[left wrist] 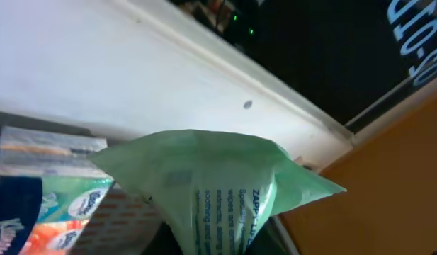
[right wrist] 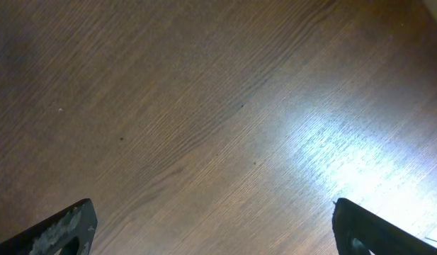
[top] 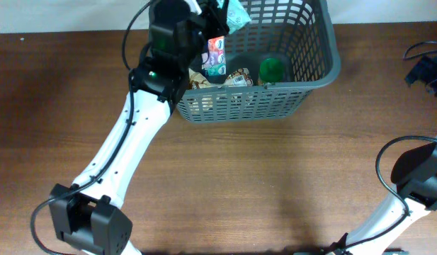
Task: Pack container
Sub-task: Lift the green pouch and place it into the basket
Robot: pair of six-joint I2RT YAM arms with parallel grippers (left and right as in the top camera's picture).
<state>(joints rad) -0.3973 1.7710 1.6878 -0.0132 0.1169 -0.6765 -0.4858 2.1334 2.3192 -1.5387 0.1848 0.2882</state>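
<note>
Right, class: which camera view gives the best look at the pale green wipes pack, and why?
The left wrist view: the pale green wipes pack fills mid-frame, close enough to show its print. Overhead catches only a small corner of the pack beside the arm, above the grey basket. The right wrist view shows just wooden tabletop.
</note>
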